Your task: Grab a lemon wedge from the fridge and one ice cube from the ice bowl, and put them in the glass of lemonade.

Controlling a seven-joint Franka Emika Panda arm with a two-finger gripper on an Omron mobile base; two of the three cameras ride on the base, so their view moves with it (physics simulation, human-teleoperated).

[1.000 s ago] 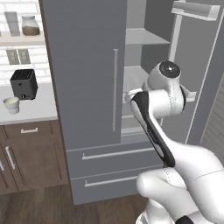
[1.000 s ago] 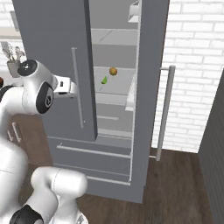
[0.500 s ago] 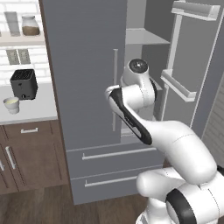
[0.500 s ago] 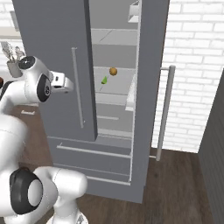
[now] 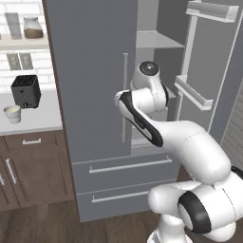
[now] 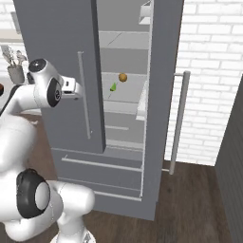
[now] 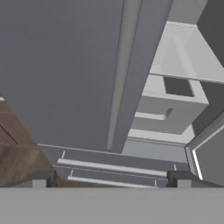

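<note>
A: Wedge (image 6: 113, 87) sits on a middle shelf inside the fridge (image 5: 90, 95), behind the open right door (image 6: 163, 95); we read it as a tiny yellow-green sliver, with a small round brownish fruit (image 6: 123, 77) just beside it.

B: Our gripper (image 6: 75, 88) hangs in front of the shut left door, by its bar handle (image 6: 84, 95); the fingers (image 7: 43, 179) are spread wide and hold nothing.

A: So the wedge lies past the door's edge, to our right and deeper in; we judge we must go around that edge, then reach in; its long axis is too small to tell.

B: Surfaces are smooth flat grey panels and shelves; the wedge looks small and likely slippery, so a centred pinch matters.

A: The cup (image 5: 12, 114) waits on the counter by the black toaster (image 5: 26, 91), well apart from the fridge.
</note>
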